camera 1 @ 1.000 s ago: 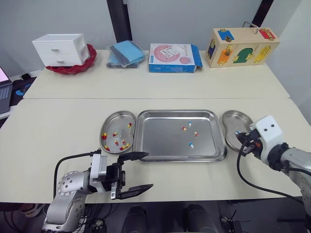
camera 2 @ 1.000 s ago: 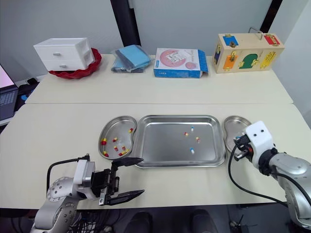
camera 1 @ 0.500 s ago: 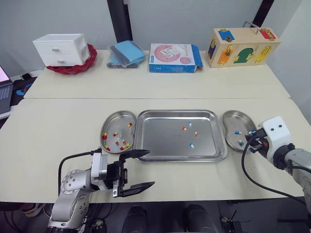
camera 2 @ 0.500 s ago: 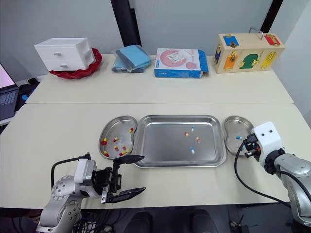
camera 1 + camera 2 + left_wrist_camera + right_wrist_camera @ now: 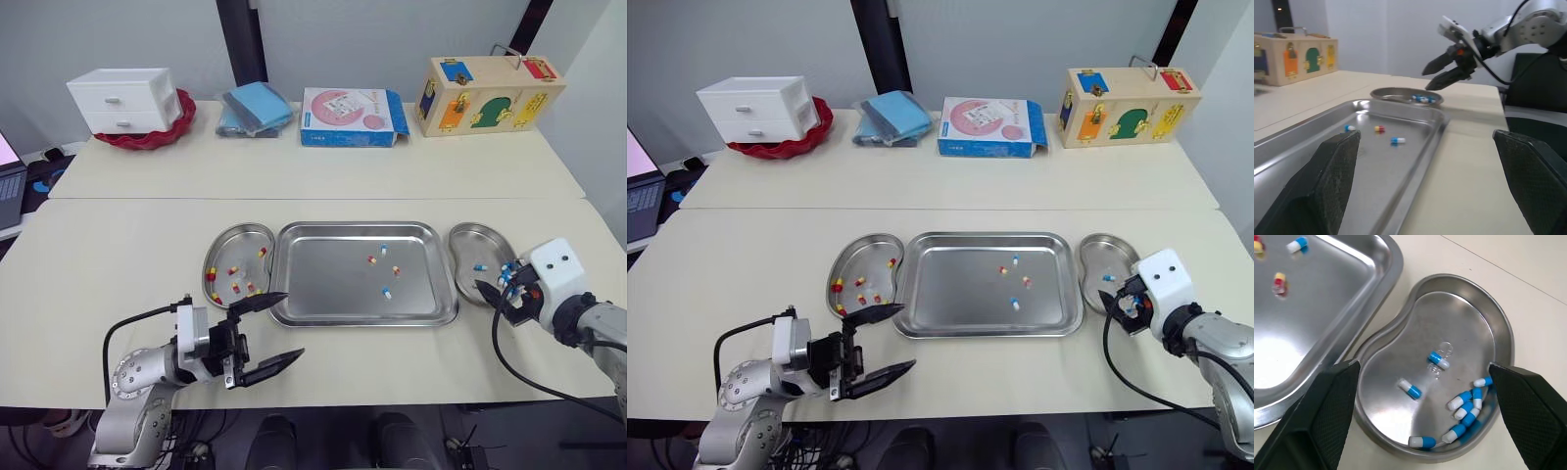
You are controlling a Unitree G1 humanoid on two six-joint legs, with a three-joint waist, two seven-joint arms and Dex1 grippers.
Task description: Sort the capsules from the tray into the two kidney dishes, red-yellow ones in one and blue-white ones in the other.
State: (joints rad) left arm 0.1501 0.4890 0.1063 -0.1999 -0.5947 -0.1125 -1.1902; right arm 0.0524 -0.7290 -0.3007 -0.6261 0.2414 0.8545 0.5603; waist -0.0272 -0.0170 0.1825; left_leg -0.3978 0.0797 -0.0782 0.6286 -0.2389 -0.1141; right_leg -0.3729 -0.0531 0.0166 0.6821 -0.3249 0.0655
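We see four capsules (image 5: pixel 386 292) lying in the tray (image 5: pixel 323 294), right of centre. Our left gripper (image 5: pixel 294 324) hangs wide open and empty at the tray's 7 o'clock. Our right gripper (image 5: pixel 1426 81), also spread and empty, hovers over the dish (image 5: pixel 1498 323) at 3 o'clock, which holds blue-white capsules (image 5: pixel 1439 360).

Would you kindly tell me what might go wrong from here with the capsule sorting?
1. The open left claw sits near the front rim of the left kidney dish; reaching for the tray might knock it and scatter its red-yellow capsules.
2. A red-yellow capsule and a blue-white capsule lie close together in the tray, so a grab may take or flick the wrong one.
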